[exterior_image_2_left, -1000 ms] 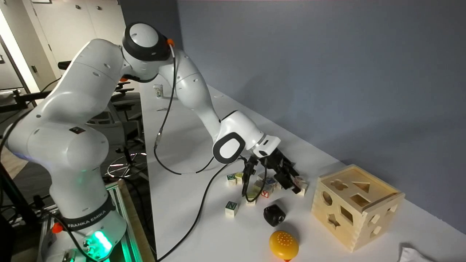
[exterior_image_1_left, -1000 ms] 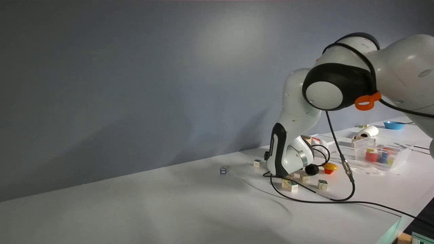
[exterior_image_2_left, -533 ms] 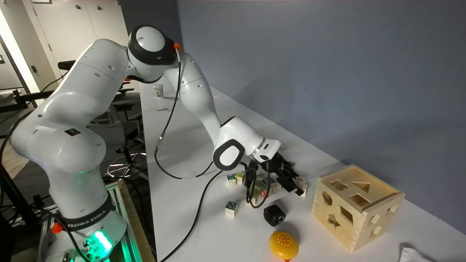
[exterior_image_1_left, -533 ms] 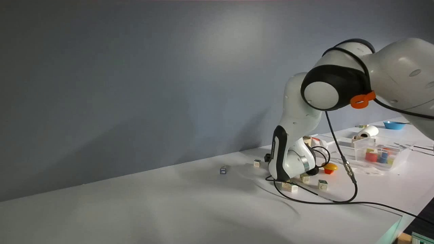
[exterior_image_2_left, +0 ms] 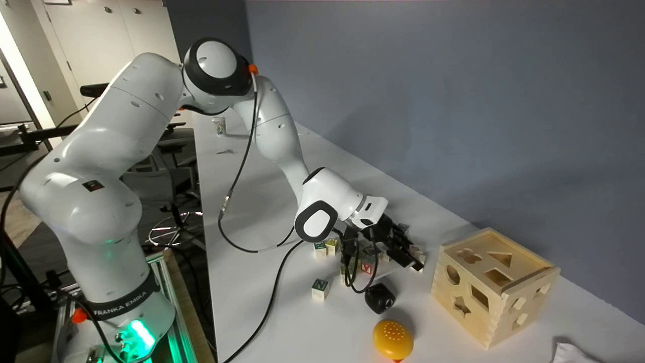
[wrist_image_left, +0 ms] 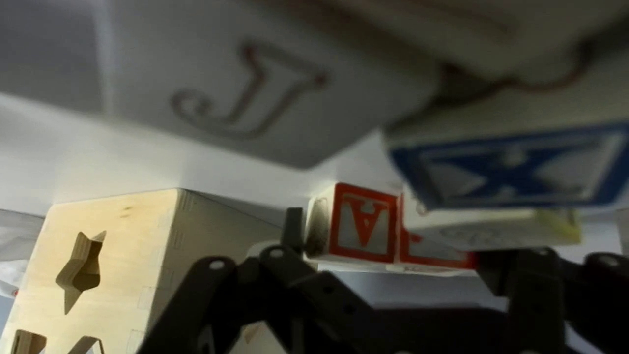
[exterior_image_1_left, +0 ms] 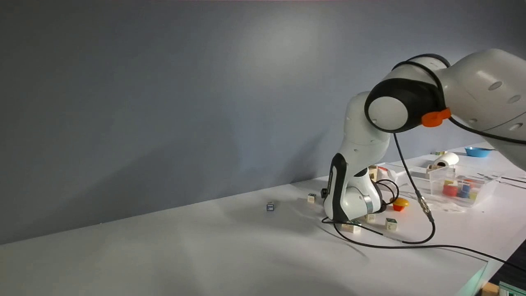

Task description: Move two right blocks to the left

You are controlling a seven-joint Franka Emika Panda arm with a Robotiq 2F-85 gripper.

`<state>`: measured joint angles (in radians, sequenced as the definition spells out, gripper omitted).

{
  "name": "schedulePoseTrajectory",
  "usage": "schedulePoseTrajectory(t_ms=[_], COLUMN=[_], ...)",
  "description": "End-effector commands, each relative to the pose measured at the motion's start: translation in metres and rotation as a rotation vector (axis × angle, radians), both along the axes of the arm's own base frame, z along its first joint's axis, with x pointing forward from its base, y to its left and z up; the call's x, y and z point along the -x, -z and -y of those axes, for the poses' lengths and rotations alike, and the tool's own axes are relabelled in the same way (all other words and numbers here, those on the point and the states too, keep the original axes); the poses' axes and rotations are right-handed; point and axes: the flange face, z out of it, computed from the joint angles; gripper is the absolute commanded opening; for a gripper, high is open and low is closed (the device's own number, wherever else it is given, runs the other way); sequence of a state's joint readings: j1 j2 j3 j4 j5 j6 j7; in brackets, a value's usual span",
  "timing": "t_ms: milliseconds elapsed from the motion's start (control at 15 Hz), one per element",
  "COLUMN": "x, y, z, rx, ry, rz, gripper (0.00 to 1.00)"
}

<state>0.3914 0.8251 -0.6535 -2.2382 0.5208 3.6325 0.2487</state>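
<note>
Several small pale wooden letter blocks lie close together on the table. My gripper (exterior_image_2_left: 385, 266) is down among them in an exterior view, and its fingers stand wide apart. In the wrist view my gripper (wrist_image_left: 393, 246) straddles two red-faced blocks side by side: one with an A (wrist_image_left: 363, 222) and one partly hidden (wrist_image_left: 432, 250). The fingertips are close to their outer sides; I cannot tell whether they touch. A blue X block (wrist_image_left: 511, 167) and a J block (wrist_image_left: 245, 93) loom close to the camera. An N block (exterior_image_2_left: 320, 290) lies apart. In an exterior view the wrist hides the fingers.
The wooden box with holes (exterior_image_2_left: 496, 287) stands beside the blocks. A black round piece (exterior_image_2_left: 379, 298) and a yellow one (exterior_image_2_left: 393, 339) lie near the gripper. Two single blocks (exterior_image_1_left: 311, 198) (exterior_image_1_left: 270, 206) lie by the wall. The arm's cable (exterior_image_1_left: 411, 246) loops on the table.
The arm has come down, and my gripper has moved slightly lower among the blocks. The finger gap has narrowed a little. The blocks on the table have not visibly moved.
</note>
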Motion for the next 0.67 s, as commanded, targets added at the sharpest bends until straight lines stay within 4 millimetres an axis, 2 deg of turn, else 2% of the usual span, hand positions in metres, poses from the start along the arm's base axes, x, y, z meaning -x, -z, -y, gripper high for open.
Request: schedulePoseTrajectory(t_ms=[0,67,400,600], x=[0.0,-0.001,-0.008,-0.015], y=[-0.016,-0.022,-0.069,-0.098], z=[-0.007,-0.011,-0.028,-0.037], rx=[-0.018,-0.034,-0.168,-0.287], ry=[-0.01,-0.014,-0.028,-0.075], rz=[0.024,0.024,-0.013,-0.125], gripper=[0.53,0.45,0.44,0.44])
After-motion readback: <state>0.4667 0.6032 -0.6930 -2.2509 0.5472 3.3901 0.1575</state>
